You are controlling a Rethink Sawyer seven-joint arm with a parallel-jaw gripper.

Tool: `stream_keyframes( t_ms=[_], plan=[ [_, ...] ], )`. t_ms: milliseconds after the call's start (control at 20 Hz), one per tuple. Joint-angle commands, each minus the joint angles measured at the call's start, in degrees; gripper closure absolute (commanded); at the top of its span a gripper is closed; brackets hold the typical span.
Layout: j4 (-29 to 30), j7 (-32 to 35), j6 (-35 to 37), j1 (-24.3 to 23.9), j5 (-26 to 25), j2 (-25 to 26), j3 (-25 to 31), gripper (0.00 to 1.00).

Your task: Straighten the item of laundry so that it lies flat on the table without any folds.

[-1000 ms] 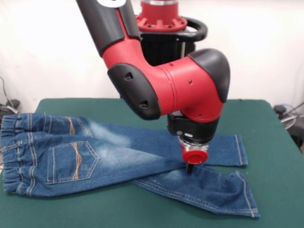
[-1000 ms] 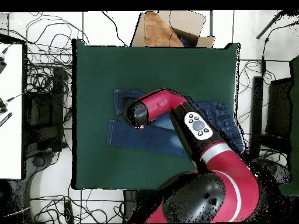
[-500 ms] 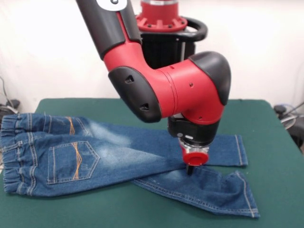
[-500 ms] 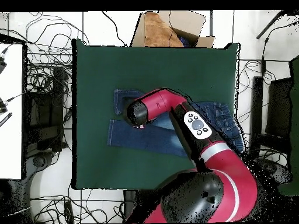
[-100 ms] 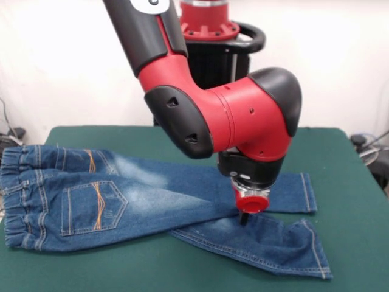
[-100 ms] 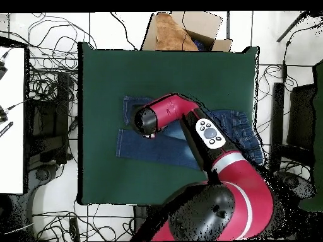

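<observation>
Mid-straightening: gripper [image 5: 244,219] down on jeans [image 5: 121,198] where legs cross (claw state hidden, cannot tell). Next: uncross legs across table [image 5: 352,243].

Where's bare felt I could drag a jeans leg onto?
Bare table between the jeans and the cardboard box, plus a strip along the robot-side edge. Crowded around the gripper, where the legs cross.

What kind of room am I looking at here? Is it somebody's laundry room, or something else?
Most likely a robotics lab, not a laundry room. A red and black robot arm works over small jeans spread on a green-topped table, and loose cables and a cardboard box lie on the tiled floor around it.
</observation>
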Motion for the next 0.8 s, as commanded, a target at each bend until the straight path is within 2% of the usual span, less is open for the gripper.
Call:
stream_keyframes(
  t_ms=[50,650,800],
  plan=[
    [-4.1,-7.1,1.8,2.0,-4.3,4.6,-3.8,0.00],
    [-3.8,-6.9,1.0,1.3,-4.0,4.7,-3.2,0.00],
    [-2.7,-7.6,0.4,0.3,-3.7,3.3,-2.6,0.00]
  ],
)
